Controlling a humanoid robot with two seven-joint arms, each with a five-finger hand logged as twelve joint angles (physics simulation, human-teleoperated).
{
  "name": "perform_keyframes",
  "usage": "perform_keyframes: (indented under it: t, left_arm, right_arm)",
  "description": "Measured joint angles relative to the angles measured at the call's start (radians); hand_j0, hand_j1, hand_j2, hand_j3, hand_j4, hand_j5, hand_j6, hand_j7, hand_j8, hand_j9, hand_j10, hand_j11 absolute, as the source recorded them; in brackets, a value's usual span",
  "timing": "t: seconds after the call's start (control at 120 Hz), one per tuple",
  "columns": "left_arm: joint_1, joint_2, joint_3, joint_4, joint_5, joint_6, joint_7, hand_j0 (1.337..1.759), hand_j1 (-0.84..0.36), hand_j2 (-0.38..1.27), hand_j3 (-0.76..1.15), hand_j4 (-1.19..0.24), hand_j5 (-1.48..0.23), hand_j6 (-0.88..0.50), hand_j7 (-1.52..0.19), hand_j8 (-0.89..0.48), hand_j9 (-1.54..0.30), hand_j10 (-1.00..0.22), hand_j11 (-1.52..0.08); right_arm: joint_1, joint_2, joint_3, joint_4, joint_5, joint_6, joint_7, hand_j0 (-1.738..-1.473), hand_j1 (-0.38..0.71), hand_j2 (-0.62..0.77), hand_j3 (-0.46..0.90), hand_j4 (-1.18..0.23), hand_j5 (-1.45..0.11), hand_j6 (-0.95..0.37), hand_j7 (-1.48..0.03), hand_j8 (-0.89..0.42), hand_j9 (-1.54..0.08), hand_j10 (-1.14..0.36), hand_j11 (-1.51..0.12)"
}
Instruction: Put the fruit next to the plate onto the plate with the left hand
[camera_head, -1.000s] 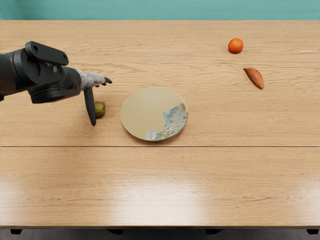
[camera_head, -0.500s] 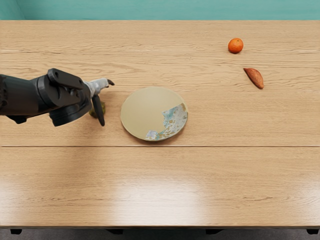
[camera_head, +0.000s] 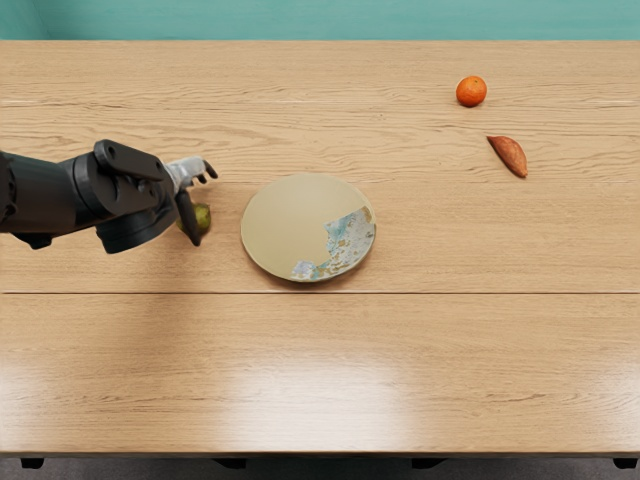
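Left hand (camera_head: 192, 195): low over the fruit (camera_head: 203, 217); whether it is closed on it, cannot tell.
Fruit: small, green, on the surface (camera_head: 320, 370), just left of the plate (camera_head: 290, 215).
Handling: lift only once secured; carry right, release mid-plate.

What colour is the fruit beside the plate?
Yellowish green; the fruit shows in the head view, by the left hand.

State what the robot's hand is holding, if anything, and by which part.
The left hand is at the green fruit, with no grip on it to be seen yet; the fruit is not yet lifted and lies beside the plate.
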Motion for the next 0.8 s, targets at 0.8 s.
perform_keyframes:
  t: [0.8]
  left_arm:
    - [0.001, 0.002, 0.010, -0.009, -0.009, -0.002, 0.010, 1.658, -0.11, 0.08, 0.00, -0.39, -0.51, -0.38, -0.48, -0.36, -0.51, -0.39, -0.51]
  right_arm:
    - [0.000, 0.000, 0.000, 0.000, 0.000, 0.000, 0.000, -1.658, -0.35, 0.00, 0.00, 0.00, 0.00, 0.00, 0.00, 0.00, 0.00, 0.00, 0.00]
